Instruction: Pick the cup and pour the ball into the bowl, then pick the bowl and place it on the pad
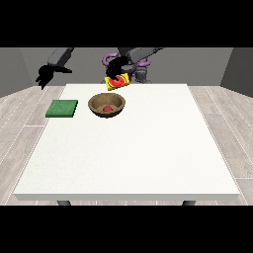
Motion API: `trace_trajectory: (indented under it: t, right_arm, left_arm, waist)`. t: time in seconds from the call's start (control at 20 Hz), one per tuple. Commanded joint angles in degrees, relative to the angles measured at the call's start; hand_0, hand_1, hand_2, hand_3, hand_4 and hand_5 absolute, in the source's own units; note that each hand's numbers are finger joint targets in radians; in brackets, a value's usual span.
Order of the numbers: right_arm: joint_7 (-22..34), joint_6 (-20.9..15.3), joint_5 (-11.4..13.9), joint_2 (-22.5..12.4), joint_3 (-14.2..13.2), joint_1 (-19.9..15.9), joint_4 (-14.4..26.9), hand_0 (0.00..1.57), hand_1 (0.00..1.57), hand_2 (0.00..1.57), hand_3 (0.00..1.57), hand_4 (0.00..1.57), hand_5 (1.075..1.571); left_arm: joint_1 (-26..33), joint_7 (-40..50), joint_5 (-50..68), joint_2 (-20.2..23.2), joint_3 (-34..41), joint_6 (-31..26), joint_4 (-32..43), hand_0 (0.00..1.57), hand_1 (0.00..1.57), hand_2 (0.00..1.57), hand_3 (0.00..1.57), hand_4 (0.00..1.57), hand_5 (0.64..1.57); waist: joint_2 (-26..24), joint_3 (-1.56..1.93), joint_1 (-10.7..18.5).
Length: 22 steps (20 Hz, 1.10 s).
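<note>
Cup (117,82), tilted above the bowl (106,105) in the fingers of the hand at the view's right (117,66), is finishing its pour, ball (106,107) apparently lying inside, so next the bowl is needing carrying to the pad (62,108), while the other hand (46,75) is hanging with fingers relaxed

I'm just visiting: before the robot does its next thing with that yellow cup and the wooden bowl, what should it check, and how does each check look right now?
1. Red ball lies inside the brown wooden bowl: ok.
2. Yellow cup with red print outside is tilted, held above the bowl's far rim by the hand at the view's right: ok.
3. Cup has nothing left in it: cannot tell.
4. Green square pad lies flat beside the bowl, apart from it: ok.
5. Hand at the view's left is raised off the table, holding nothing: ok.
6. Bowl stands upright on the white table: ok.
</note>
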Motion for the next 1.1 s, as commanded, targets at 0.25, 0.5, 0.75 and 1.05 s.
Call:
trace_trajectory:
  t: [0.25, 0.5, 0.75, 1.05]
  right_arm:
    - [-0.9, 1.8, -1.4, -3.3, -2.1, 1.2, 2.6, 0.00, 0.00, 0.00, 0.17, 0.00, 1.516]
    - [3.3, 2.5, -1.6, -1.9, -0.7, 1.4, 2.7, 0.00, 0.00, 0.00, 0.00, 0.20, 1.546]
    - [3.3, -1.5, -2.6, 0.1, -2.1, -0.1, 2.6, 0.00, 0.00, 0.00, 0.00, 0.43, 1.555]
    - [4.9, -4.4, -3.9, 0.7, -3.3, -2.2, 1.8, 0.00, 0.00, 0.00, 0.00, 0.48, 1.561]
  left_arm:
    - [-5.5, -5.3, -8.0, 1.7, 0.2, -6.9, -1.8, 1.56, 1.56, 1.57, 1.57, 1.19, 1.467]
    - [-3.4, -5.4, -8.7, -0.1, 1.5, -11.2, -4.3, 1.51, 1.51, 1.57, 1.57, 1.21, 1.459]
    - [0.0, -5.5, 2.8, 0.9, 13.5, 1.1, -11.1, 0.00, 0.00, 1.57, 1.57, 1.27, 1.452]
    - [5.2, -10.8, 17.6, 4.2, 26.6, 8.2, -15.7, 0.37, 0.37, 1.57, 1.57, 0.86, 1.568]
  waist:
    - [0.7, 0.00, 2.6]
    - [-2.8, -0.02, 1.4]
    - [0.4, -0.21, 8.4]
    - [3.2, -0.29, 13.9]
